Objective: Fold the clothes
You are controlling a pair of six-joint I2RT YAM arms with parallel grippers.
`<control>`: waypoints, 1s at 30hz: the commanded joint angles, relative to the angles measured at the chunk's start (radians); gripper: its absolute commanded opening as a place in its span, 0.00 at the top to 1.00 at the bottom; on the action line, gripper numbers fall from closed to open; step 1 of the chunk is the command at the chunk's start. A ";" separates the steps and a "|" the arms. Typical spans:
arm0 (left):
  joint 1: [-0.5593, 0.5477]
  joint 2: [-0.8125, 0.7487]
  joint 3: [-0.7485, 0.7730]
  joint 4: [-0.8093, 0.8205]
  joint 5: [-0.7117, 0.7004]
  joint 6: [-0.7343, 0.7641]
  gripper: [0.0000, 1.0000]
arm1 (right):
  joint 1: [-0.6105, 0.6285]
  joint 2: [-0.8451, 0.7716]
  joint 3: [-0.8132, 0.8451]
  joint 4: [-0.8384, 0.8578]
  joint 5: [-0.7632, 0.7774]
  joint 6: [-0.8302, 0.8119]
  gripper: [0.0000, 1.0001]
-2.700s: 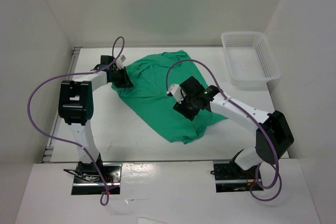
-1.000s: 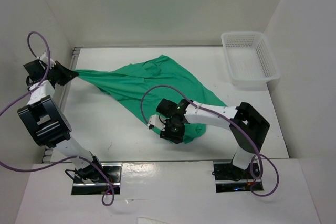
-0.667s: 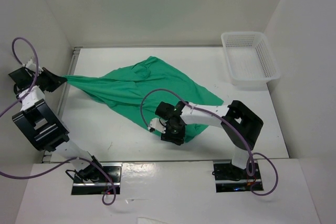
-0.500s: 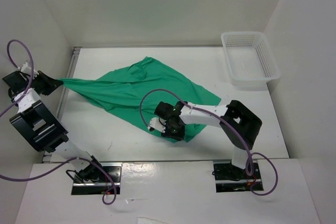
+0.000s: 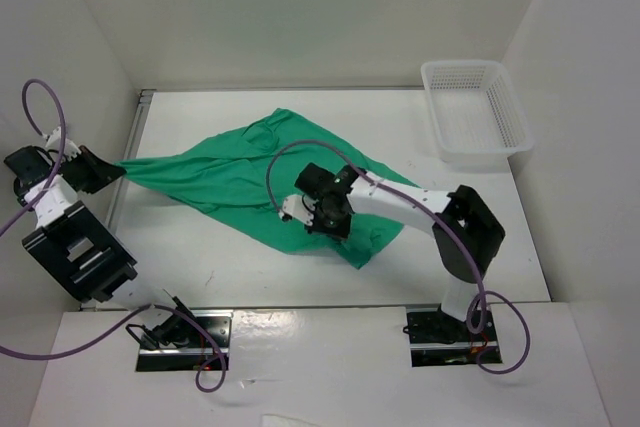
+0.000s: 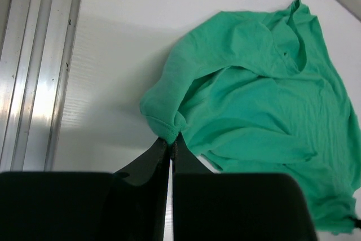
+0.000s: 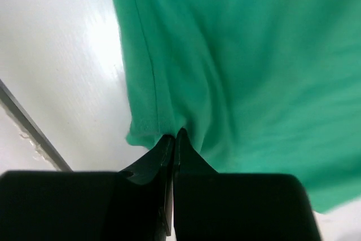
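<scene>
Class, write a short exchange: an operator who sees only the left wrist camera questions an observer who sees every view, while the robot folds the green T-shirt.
Operator: My left gripper is shut on a fold of the emerald-green thin-fabric T-shirt. Is the other arm holding it too?
Observer: Yes. The right gripper is shut on the shirt beside a stitched hem.
Operator: Anything else nearby?
Observer: A white plastic mesh basket sits at the far right corner, apart from the shirt.

Lab cell, white panel walls (image 5: 300, 17)
</scene>
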 commanded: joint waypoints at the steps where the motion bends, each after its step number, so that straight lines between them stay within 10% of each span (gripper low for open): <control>1: 0.022 -0.056 0.000 -0.074 0.064 0.121 0.97 | -0.023 -0.127 0.170 -0.101 -0.006 -0.077 1.00; 6: 0.022 -0.091 -0.009 -0.099 0.074 0.164 0.95 | -0.123 -0.096 0.239 0.013 0.058 -0.073 0.97; 11: 0.012 -0.109 -0.009 -0.131 0.074 0.191 0.94 | -0.181 -0.018 0.214 0.165 0.296 0.093 0.41; 21: -0.018 -0.109 -0.029 -0.140 0.074 0.202 0.92 | -0.146 -0.208 0.076 0.178 0.197 0.130 0.35; 30: -0.029 -0.118 -0.019 -0.149 0.074 0.193 0.92 | -0.109 -0.124 -0.019 0.271 0.197 0.107 0.51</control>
